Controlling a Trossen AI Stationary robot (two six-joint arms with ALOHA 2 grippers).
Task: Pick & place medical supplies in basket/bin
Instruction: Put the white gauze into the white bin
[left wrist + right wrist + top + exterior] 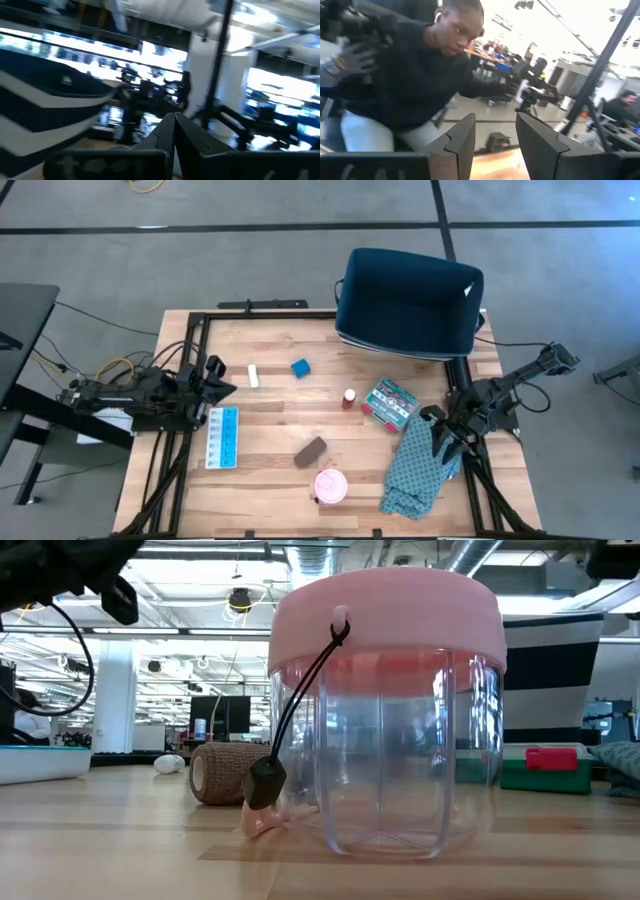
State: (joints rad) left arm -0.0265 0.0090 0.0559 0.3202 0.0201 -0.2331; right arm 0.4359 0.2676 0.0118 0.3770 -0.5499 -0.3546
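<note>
The medical supplies lie on the wooden table: white tube, blue cube, small red bottle, green-red box, light-blue pill organizer, brown oblong and a pink-lidded clear roll holder, which fills the low view. The navy bin stands at the far edge. My left gripper is at the left edge near the tube, shut and empty. My right gripper is open above the far end of the teal cloth, with nothing between its fingers.
A black frame rail runs round the table's edges. A person in a dark top sits beyond the table in the right wrist view. Bare wood shows between the tube, the cube and the bin.
</note>
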